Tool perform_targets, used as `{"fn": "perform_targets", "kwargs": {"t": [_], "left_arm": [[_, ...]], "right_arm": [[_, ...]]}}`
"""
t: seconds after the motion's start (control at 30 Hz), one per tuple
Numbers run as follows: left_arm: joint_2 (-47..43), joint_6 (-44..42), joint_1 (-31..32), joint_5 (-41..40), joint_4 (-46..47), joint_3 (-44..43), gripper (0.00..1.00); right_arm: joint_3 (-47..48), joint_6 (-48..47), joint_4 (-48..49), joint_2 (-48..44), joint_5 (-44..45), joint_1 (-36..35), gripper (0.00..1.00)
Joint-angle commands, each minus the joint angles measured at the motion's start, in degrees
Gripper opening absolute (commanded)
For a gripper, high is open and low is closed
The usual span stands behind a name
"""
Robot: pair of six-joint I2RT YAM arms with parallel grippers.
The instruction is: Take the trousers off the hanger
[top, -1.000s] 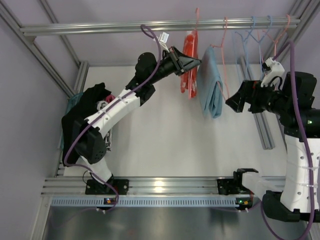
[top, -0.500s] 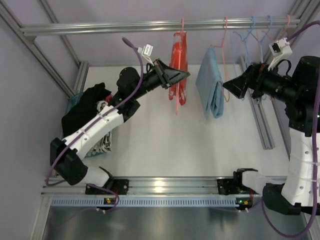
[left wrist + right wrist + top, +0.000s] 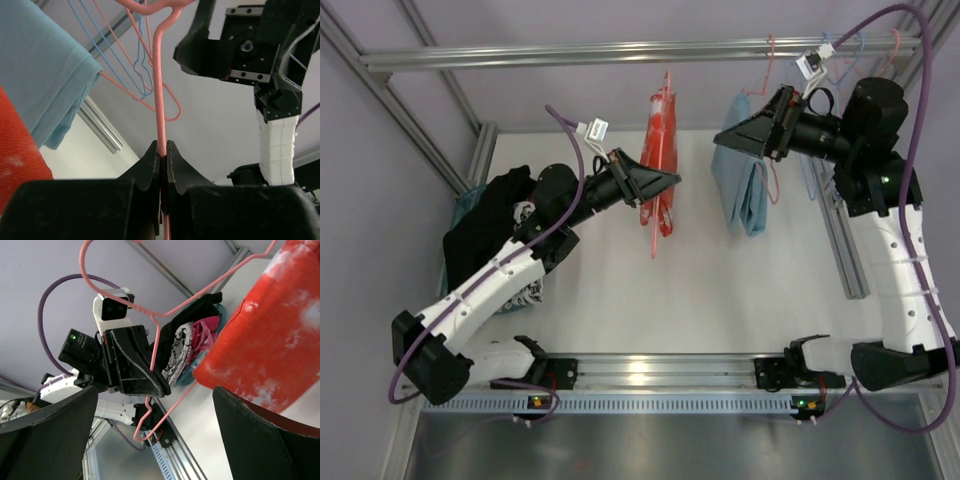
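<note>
My left gripper (image 3: 161, 147) clamps the pink hanger (image 3: 158, 90); I hold it steady. My right gripper (image 3: 155, 407), spread wide, should grasp the orange-red trousers (image 3: 270, 340).

Bare table (image 3: 670, 300) lies open beneath the red trousers (image 3: 658, 150) — free room there. The left gripper (image 3: 675, 180), clamped on the hanger (image 3: 160, 100), crowds one side; the right gripper (image 3: 722, 136), jaws wide, occupies the gap toward the blue cloth (image 3: 745, 195).
</note>
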State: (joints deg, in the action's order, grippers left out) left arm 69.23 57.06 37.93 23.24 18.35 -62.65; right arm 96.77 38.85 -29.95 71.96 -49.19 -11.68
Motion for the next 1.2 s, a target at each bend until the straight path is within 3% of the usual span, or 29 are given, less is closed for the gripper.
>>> {"fn": "perform_targets", "kwargs": {"t": [0.0,0.13,0.57,0.77,0.87,1.07,1.17], "left_arm": [[-5.42,-4.15,0.21,1.36,13.82,-2.04,0.00],[-5.07,-2.75,0.30,1.28,13.56,-1.51,0.00],[-4.37,-1.42,0.48,1.10,13.64,-1.51,0.00],[-4.63,-2.39,0.91,2.15,13.64,-0.72,0.00],[-4.98,-3.62,1.27,3.03,13.73,0.42,0.00],[-6.21,-7.57,1.53,3.56,13.73,2.80,0.00],[-7.35,-12.65,1.44,3.21,12.51,3.50,0.03]], "right_arm": [[3.43,3.95,7.80,2.38,-2.05,-3.25,0.99],[-0.17,4.65,11.83,3.27,-0.65,-7.29,0.99],[-8.00,12.30,27.49,8.10,3.48,-16.97,0.80],[-4.23,13.79,28.90,13.11,4.19,-18.81,0.68],[-2.29,14.67,29.43,15.04,4.10,-19.69,0.53],[-2.20,15.38,32.33,15.93,3.49,-22.94,0.04],[-2.38,15.64,30.14,15.05,4.10,-23.39,0.00]]}}
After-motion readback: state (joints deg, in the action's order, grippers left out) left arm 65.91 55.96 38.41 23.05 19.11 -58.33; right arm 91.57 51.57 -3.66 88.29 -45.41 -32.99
